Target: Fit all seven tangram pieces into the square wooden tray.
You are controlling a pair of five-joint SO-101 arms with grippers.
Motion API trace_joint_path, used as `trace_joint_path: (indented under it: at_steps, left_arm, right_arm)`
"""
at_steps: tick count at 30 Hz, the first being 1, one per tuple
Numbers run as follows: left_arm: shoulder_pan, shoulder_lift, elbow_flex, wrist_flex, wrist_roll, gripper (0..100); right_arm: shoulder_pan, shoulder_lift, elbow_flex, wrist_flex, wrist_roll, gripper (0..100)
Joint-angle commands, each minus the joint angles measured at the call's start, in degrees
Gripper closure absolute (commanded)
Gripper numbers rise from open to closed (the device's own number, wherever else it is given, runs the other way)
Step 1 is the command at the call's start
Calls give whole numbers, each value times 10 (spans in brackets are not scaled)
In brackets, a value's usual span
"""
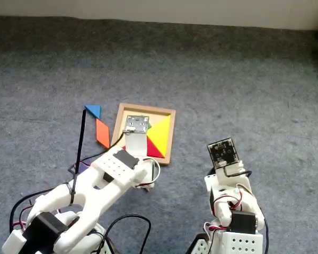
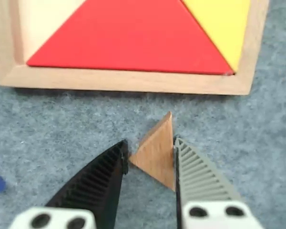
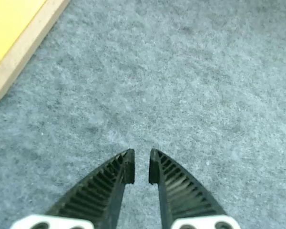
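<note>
The square wooden tray lies mid-table and holds a red triangle along its near edge and a yellow triangle beside it. Just outside that edge, over the carpet, my left gripper is shut on a small wood-coloured triangle, one finger on each side. A blue triangle and an orange parallelogram lie on the carpet left of the tray. My right gripper hangs over bare carpet right of the tray, fingers almost together with nothing between them.
Grey carpet covers the table. The left arm reaches across the tray's near left corner, with cables trailing behind it. A small green piece shows in the tray. Open carpet lies beyond and to the right of the tray.
</note>
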Motion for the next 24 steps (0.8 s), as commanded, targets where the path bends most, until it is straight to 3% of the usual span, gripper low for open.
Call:
trace_joint_path:
  at_steps: [1,5,13,24]
  left_arm:
    - [-6,-17,-4,-2,4,905]
    - [-6,-17,-15,3,3,905]
    - [-7,-17,-124,130,4,905]
    - [-11,-11,-246,128,16,905]
  right_arm:
    - [6,-4,73,-10,-2,932]
    - [6,-4,73,-10,-2,932]
    - [6,-4,73,-10,-2,932]
    - [6,-4,73,-10,-2,932]
